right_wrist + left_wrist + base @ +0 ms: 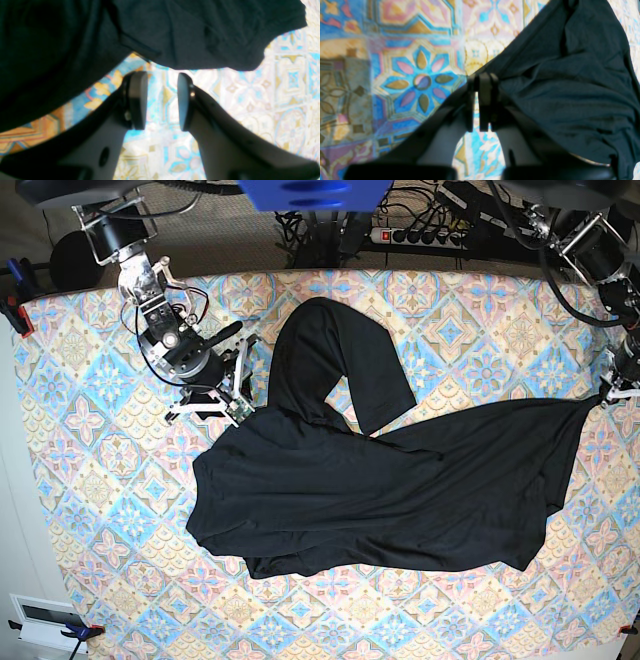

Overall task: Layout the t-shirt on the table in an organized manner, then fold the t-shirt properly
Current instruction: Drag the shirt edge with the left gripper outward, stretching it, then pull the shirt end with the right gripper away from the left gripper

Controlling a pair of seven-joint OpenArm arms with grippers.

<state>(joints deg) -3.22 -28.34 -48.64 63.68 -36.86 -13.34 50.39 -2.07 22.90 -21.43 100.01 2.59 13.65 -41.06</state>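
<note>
The t-shirt (400,490) lies spread across the middle and right of the table (90,480) in the base view, rumpled, with one sleeve (330,360) running up toward the top centre of the frame and a stretched corner reaching the far right edge.

At that right edge the left gripper (603,393) meets the pulled corner of the shirt. In the left wrist view, the left gripper (481,82) sits at the centre of the frame with its fingers (485,100) drawn nearly together; a thin sliver of patterned cloth shows between them lower down. At the tips they pinch the edge of the t-shirt (570,87), which fans out from there to the upper right and right of the frame.

In the right wrist view, the right gripper (162,100) has its fingers (138,100) spread apart and holds nothing. The t-shirt (175,32) fills the top and left of that frame, its edge just beyond the fingertips without touching them; bare table (275,100) shows between the pads. In the base view this gripper (235,395) sits at upper left, just beside the shirt's upper left edge.
</note>
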